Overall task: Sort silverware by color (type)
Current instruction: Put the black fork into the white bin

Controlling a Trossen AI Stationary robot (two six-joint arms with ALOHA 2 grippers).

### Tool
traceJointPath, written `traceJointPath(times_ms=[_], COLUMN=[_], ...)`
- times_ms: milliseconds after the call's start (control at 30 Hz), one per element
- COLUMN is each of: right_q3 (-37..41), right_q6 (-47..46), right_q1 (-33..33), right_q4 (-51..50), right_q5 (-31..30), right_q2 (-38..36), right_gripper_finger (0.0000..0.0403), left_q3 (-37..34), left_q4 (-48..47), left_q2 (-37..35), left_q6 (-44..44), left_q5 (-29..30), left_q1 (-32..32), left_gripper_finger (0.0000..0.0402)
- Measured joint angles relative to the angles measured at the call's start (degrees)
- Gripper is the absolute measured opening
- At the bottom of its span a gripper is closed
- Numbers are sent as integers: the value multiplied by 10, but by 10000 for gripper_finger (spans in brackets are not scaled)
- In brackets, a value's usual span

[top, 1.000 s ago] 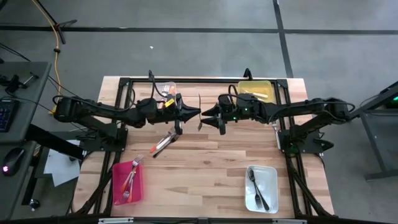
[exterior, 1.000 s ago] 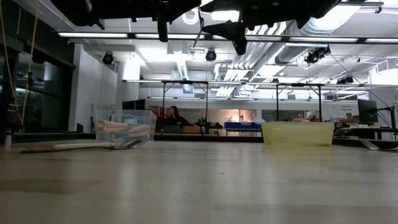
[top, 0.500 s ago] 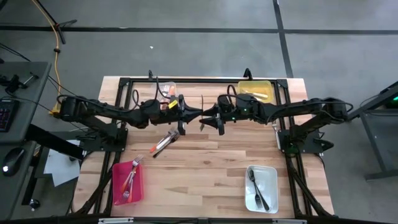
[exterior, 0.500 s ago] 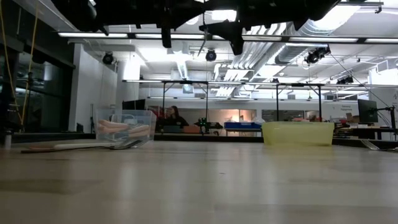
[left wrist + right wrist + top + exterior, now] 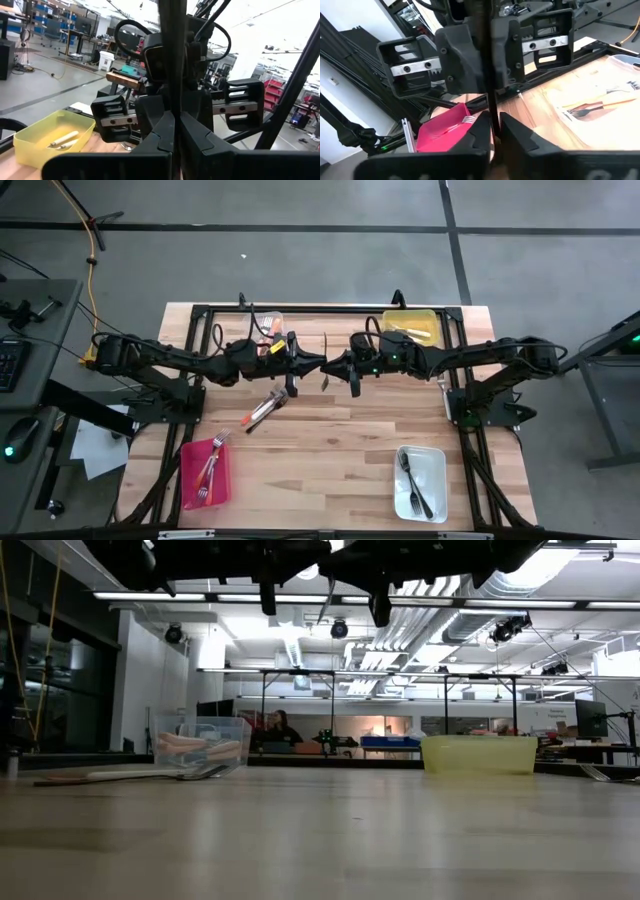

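The wooden table (image 5: 330, 435) carries four bins near its corners. The two dark arms reach toward each other over the far middle of the table, and their grippers meet tip to tip in the air.

The left gripper (image 5: 318, 363) is closed on a thin utensil (image 5: 326, 358), which stands nearly upright between the two grippers. The right gripper (image 5: 331, 364) has its fingers pressed together on the same utensil from the other side; in the right wrist view the thin dark rod passes exactly through the narrow slit between its two fingers. So both grippers seem to hold this one piece, although from above the contact points are too small to see clearly. The colour of its handle I cannot tell.

The yellow bin (image 5: 410, 326) stands at the far right and holds pale utensils. The clear bin (image 5: 266, 323) at the far left holds orange-handled pieces. The red bin (image 5: 206, 473) at the near left holds forks (image 5: 209, 470) with red handles. The white bin (image 5: 420, 482) at the near right holds dark forks (image 5: 413, 480).

A small loose pile of silverware (image 5: 263, 410) lies on the bare wood, on the near side of the left gripper, with an orange handle (image 5: 246, 418) at one end.

In the low view a person (image 5: 277, 725) sits far behind the table.
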State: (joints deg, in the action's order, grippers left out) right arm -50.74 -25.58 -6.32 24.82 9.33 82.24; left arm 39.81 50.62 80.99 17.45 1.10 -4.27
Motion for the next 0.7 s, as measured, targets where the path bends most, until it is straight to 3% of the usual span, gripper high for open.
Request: traceJointPath(times_ms=[433,700], right_q3=[0,0], right_q6=[-1,-1], right_q1=[0,0], right_q4=[0,-6], right_q5=[8,12], right_q2=[0,-1], right_gripper_finger=[4,2], left_q3=[0,0], left_q4=[-1,-5], left_q2=[0,-5], left_q6=[-3,6], left_q5=[0,-33], left_q1=[0,-3], left_gripper_finger=[27,94])
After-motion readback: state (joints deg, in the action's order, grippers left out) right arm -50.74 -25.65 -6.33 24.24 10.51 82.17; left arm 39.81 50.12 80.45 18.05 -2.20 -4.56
